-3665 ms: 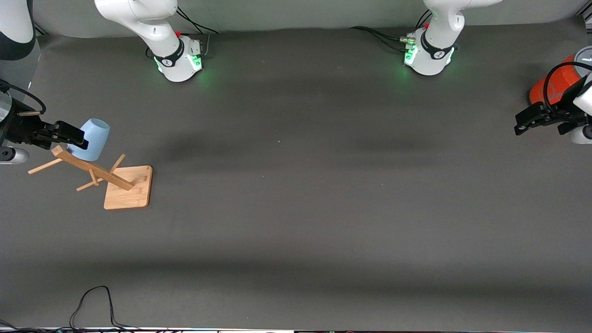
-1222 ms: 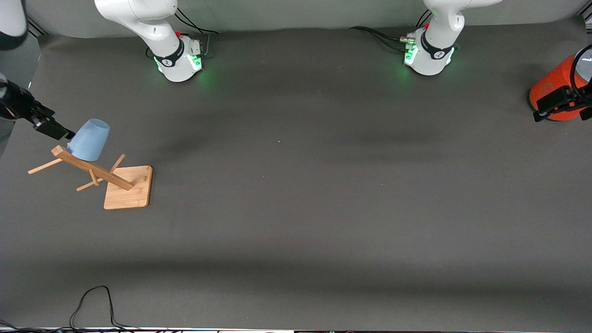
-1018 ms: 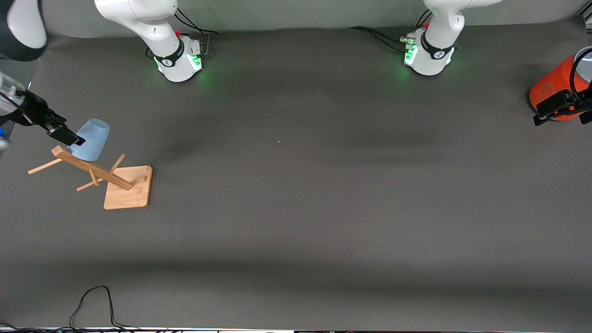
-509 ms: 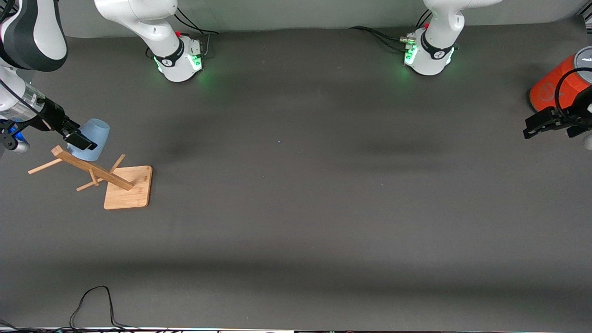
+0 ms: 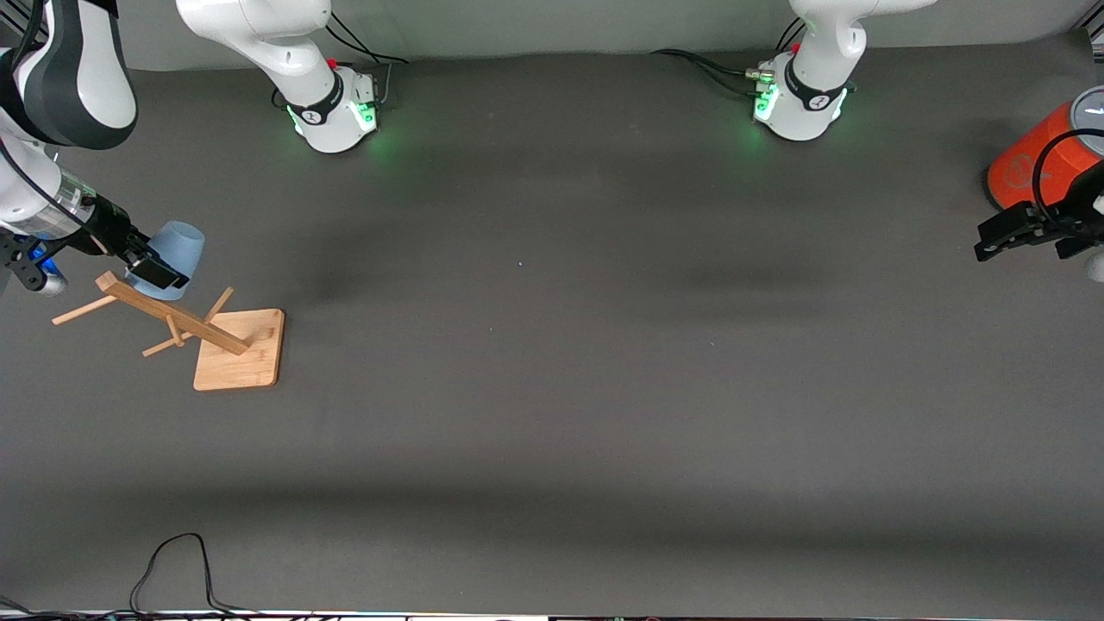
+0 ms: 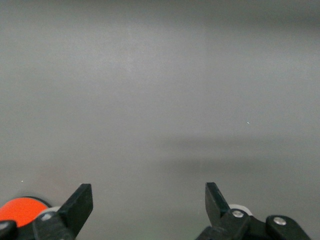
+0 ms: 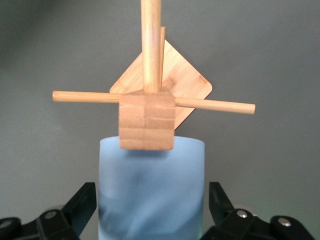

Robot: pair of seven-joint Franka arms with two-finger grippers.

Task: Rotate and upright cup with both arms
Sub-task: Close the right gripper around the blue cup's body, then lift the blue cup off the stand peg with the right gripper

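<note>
Two arms appear in the front view, their green-lit bases along the top. At the right arm's end of the dark surface [image 5: 552, 414] stands a wooden rack [image 5: 226, 343]: a flat square base with a post and thin pegs. The cup [image 5: 175, 257], light blue, hangs mouth-down and tilted on one of the upper pegs, above the surface. The right gripper [image 5: 148, 267] is at the cup, its fingers placed on either side of the cup's wall; from this view contact cannot be confirmed. The left gripper [image 5: 1005, 233] hangs over the left arm's end of the surface, just beside an orange cylinder [image 5: 1035, 164] with a grey top, and holds nothing. Left wrist view: the left gripper [image 6: 149, 202] has its fingers [image 6: 80, 200] spread wide with only bare surface between them; a part of the orange cylinder [image 6: 22, 210] shows at the frame's edge. Right wrist view: the cup [image 7: 151, 192] fills the span between the fingers [image 7: 85, 200] of the right gripper [image 7: 151, 202], which stand spread, with a narrow gap visible at each side of the cup wall. The rack's post end [image 7: 147, 119] overlaps the cup's upper edge, with pegs crossing and the base showing past it.
</note>
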